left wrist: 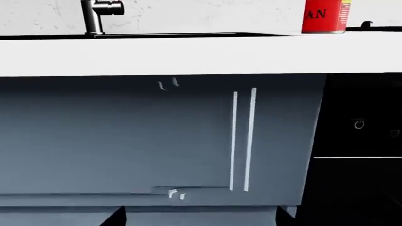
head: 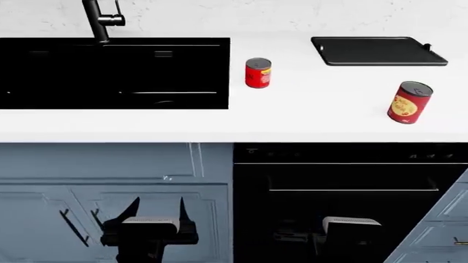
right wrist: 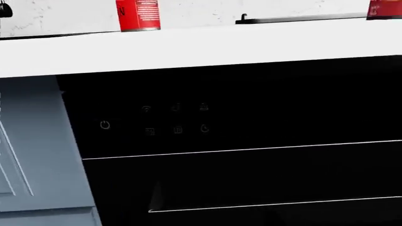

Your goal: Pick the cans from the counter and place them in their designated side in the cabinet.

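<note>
Two red-labelled cans stand on the white counter [head: 321, 118]. One can [head: 257, 73] is just right of the sink; the other can [head: 409, 102], with a yellow patch, stands further right near the front edge. The left wrist view shows the first can [left wrist: 325, 16] above the counter edge [left wrist: 201, 54]. The right wrist view shows that can [right wrist: 138, 15] and a sliver of the other can [right wrist: 384, 8]. My left gripper [head: 157, 211] hangs open and empty, low in front of the shut blue-grey cabinet doors [head: 109, 181]. My right gripper [head: 351, 224] is low before the black oven, its fingers lost against the dark.
A black double sink [head: 109, 74] with a tap [head: 98, 22] fills the counter's left. A flat black tray [head: 376, 50] lies at the back right. The black oven front [head: 351, 192] sits under the counter's right half. Two vertical cabinet moulding edges face the left wrist.
</note>
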Robot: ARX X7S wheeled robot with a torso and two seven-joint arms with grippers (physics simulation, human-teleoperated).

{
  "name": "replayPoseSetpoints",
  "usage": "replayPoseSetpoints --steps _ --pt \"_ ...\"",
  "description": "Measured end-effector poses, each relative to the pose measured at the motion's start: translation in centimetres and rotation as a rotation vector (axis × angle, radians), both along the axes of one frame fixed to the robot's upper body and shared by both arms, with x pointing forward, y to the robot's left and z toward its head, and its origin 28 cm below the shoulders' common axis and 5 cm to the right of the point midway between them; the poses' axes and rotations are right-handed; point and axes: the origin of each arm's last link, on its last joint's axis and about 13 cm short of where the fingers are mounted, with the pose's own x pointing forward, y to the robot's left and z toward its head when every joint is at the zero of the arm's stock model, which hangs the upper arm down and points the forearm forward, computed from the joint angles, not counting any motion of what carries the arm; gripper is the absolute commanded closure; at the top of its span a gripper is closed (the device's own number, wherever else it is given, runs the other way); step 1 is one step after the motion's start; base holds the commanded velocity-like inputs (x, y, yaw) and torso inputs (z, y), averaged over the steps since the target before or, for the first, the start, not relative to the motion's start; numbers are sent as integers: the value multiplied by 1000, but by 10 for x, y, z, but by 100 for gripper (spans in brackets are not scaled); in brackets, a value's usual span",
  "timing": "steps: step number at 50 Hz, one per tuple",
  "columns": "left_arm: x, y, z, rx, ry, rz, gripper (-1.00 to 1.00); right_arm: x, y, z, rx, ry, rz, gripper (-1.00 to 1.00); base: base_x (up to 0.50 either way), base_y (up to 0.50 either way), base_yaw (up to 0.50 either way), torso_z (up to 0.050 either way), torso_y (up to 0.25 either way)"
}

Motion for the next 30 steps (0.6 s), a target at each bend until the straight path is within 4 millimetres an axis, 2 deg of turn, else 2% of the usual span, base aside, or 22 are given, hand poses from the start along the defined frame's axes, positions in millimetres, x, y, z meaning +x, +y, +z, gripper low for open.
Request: replayPoseSetpoints --steps 30 --pt "-1 0 0 -6 -1 6 -100 1 0 0 6 -1 -7 -100 49 -500 0 0 0"
